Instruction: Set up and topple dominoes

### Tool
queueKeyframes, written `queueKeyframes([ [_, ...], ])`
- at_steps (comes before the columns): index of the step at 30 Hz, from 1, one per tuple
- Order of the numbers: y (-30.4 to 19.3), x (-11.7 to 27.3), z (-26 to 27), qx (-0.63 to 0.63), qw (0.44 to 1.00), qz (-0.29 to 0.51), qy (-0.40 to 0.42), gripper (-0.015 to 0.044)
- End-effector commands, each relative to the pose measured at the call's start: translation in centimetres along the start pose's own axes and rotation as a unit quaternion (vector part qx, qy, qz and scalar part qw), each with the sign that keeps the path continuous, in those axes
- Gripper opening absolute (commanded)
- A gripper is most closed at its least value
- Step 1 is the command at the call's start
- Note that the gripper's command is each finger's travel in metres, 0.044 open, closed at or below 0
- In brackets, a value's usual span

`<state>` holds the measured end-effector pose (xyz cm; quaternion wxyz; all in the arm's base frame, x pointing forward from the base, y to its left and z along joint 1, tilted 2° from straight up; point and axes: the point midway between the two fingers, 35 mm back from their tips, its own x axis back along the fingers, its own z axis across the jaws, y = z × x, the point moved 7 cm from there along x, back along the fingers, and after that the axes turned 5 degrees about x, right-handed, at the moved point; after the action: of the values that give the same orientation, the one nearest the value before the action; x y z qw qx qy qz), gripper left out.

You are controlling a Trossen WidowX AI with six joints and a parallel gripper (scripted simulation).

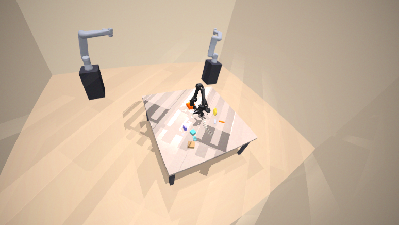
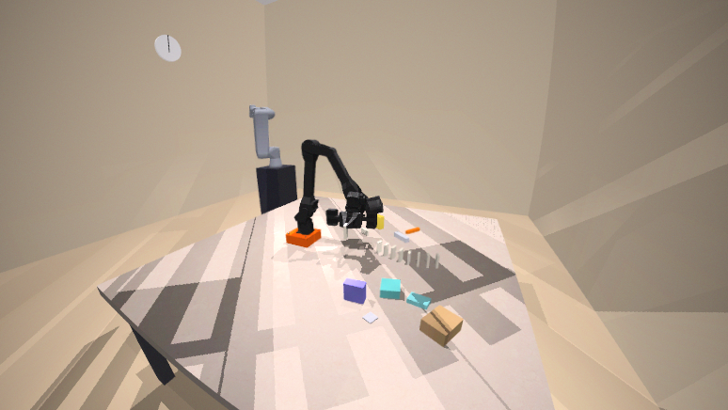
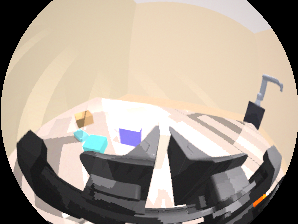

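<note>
A curved row of several white dominoes (image 2: 400, 255) stands upright on the table, from near the arm toward the right in the exterior view. My gripper (image 2: 346, 224) (image 3: 164, 129) is shut on a white domino (image 2: 345, 233), which hangs about upright below the fingertips, above the table and left of the row's near end in the exterior view. In the wrist view the domino blends with the bright table. A small pale piece (image 2: 364, 231) shows just behind and below the gripper; whether it stands or lies is unclear.
A purple block (image 2: 354, 291) (image 3: 130, 136), a teal block (image 2: 389, 289) (image 3: 95, 144), a cyan block (image 2: 419, 300), a brown box (image 2: 441, 325) and a pale tile (image 2: 370, 317) lie in front. A yellow object (image 2: 380, 222), a lavender bar (image 2: 401, 236) and an orange bar (image 2: 412, 230) are behind the row.
</note>
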<state>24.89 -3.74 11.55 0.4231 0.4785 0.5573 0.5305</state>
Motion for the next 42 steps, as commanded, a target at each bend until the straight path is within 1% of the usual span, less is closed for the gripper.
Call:
queueKeyframes([
  [1, -0.7, -0.1, 0.2, 0.002, 1.0, -0.002, -0.001, 0.0022],
  [17, -5.9, -0.4, 1.3, 0.003, 1.0, 0.0, -0.001, 0.0022],
  [34, -10.9, -0.7, 0.8, 0.005, 1.0, 0.0, 0.0, 0.0022],
  [42, -11.3, -0.7, 0.7, 0.005, 1.0, 0.0, 0.0, 0.0022],
])
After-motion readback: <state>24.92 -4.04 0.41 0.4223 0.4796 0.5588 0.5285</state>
